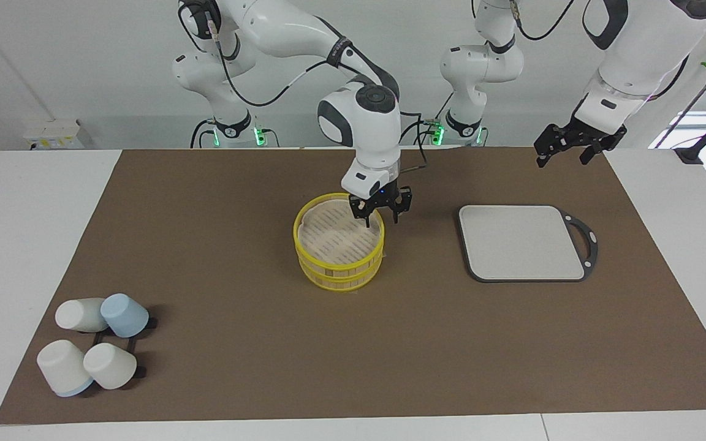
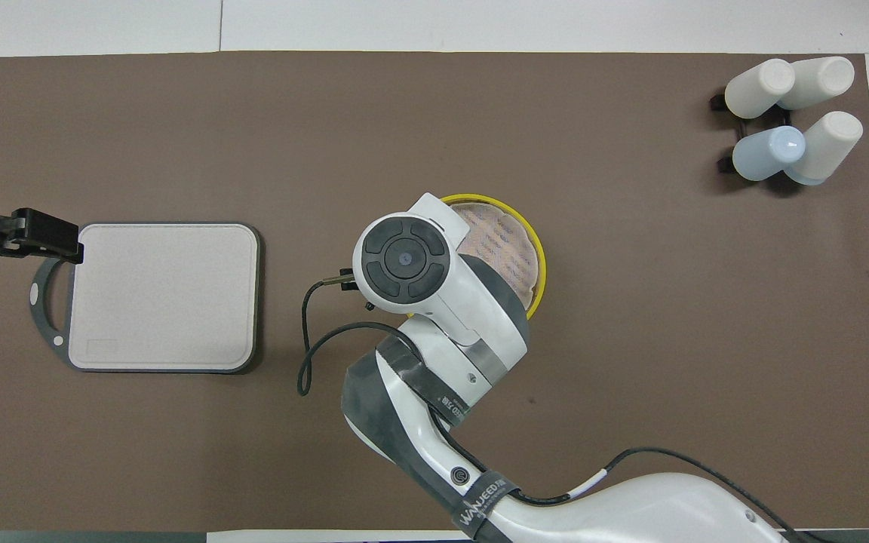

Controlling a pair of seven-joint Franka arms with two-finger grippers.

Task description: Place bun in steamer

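right gripper [image 1: 381, 215] sits open over the steamer [image 1: 339, 264] rim with nothing in it, left gripper [image 1: 564, 150] waits open near the board [image 1: 521, 242]

In the overhead view the right arm's wrist covers the part of the steamer [image 2: 529, 249] nearest the robots, and the right gripper [image 1: 381, 211] under it is hidden. The bun cannot be made out in the steamer in either view. The left arm, beside the grey board [image 2: 167, 294], is cut off by the overhead picture's edge.
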